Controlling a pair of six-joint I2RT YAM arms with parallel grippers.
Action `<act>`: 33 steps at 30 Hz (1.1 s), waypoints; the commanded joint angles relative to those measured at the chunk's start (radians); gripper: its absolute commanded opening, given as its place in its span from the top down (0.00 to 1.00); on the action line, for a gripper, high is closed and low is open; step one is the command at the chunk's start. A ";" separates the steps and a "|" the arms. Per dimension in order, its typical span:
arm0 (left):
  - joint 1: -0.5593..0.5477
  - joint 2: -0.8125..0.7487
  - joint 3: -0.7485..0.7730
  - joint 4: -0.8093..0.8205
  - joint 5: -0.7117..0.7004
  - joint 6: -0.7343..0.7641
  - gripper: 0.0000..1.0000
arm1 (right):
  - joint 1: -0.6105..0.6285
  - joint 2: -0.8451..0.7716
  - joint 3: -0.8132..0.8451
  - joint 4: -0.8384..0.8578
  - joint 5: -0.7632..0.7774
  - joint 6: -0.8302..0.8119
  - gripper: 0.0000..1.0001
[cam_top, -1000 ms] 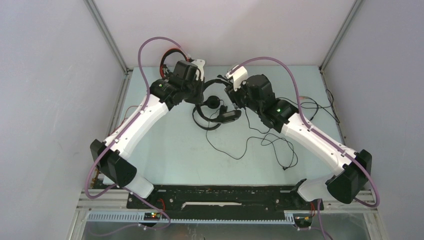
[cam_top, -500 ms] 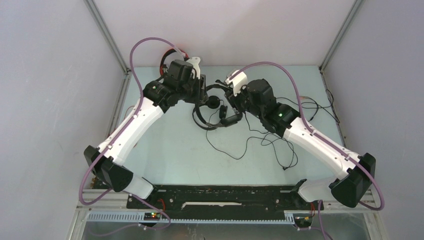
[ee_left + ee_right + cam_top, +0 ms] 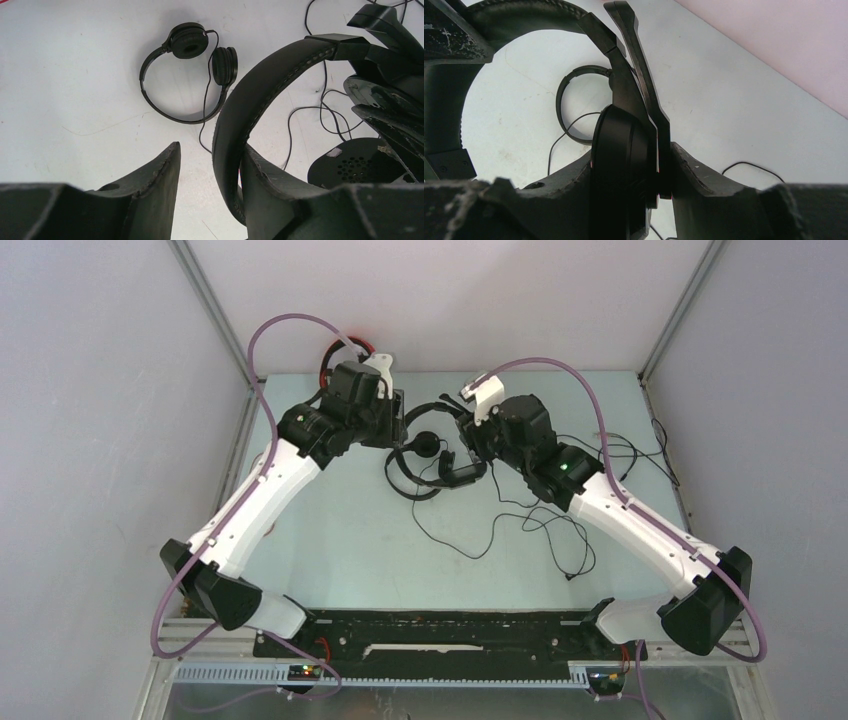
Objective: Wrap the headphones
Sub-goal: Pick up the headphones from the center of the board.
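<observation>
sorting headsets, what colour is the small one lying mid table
Black headset; left wrist view shows it best.

Pale table [image 3: 330,540] (faintly scuffed) enclosed by plain white walls [image 3: 100,440].

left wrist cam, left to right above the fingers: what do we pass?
Small black headset lying flat → larger black headset's padded headband, standing between the fingers → its perforated ear cup. The left gripper is left out: its fingers span the whole bottom edge.
</observation>
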 commanded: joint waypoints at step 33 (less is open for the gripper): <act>0.006 0.035 0.022 0.042 -0.140 0.055 1.00 | -0.019 -0.068 0.007 0.078 -0.230 0.031 0.26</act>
